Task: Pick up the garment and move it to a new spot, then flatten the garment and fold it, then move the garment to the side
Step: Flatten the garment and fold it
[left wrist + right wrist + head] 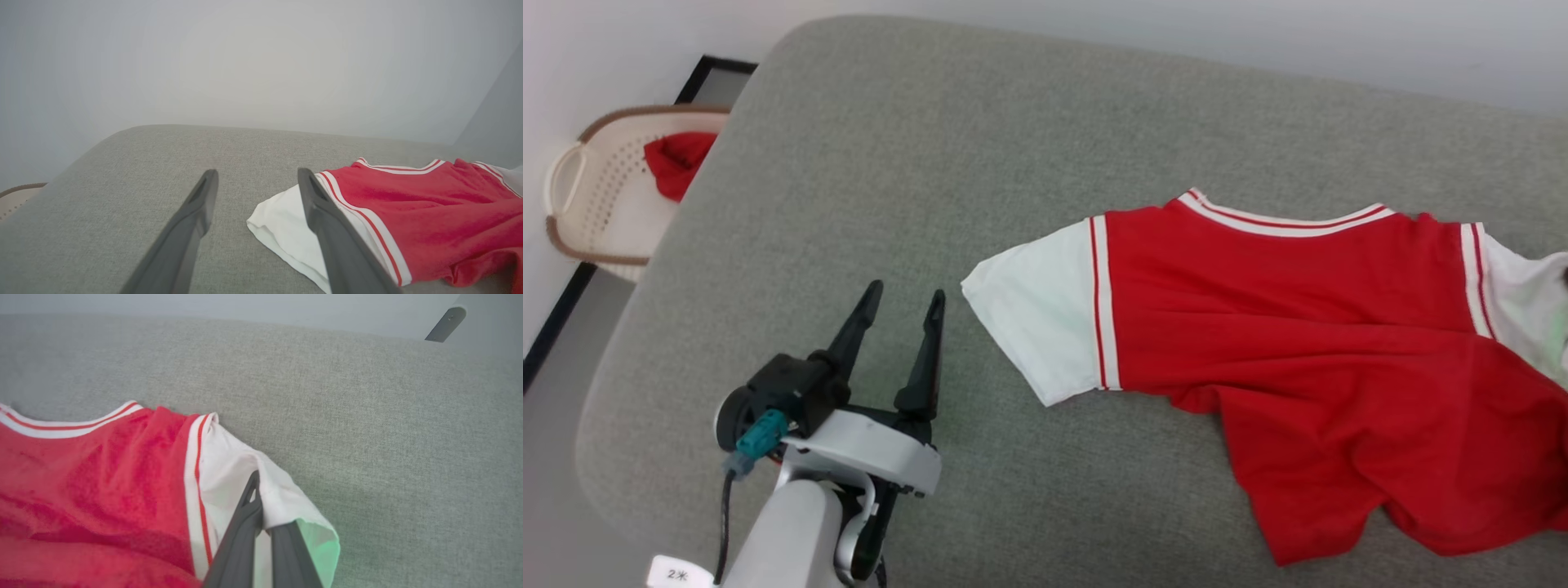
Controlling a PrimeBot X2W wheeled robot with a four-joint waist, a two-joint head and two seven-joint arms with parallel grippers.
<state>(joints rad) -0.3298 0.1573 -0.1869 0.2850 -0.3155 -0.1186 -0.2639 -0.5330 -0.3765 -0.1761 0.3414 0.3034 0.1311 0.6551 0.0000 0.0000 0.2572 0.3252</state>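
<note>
The garment (1298, 327), a red jersey with white sleeves and striped trim, lies wrinkled on the right half of a grey cushioned surface (931, 163), collar toward the far edge. My left gripper (907, 290) hovers open and empty just left of the garment's near white sleeve (1037, 318). In the left wrist view its fingers (196, 216) frame cushion and the tip of that sleeve, with the rest of the garment (429, 212) to their right. In the right wrist view my right gripper (263, 514) is shut on the other white sleeve (229, 465) of the garment (102, 490), pinching it near the cuff.
A cream laundry basket (596, 204) holding a plain red cloth bundle (678, 159) stands on the floor beyond the cushion's left edge. A pale wall runs behind the cushion. A dark metal bracket (445, 324) shows at the far right of the right wrist view.
</note>
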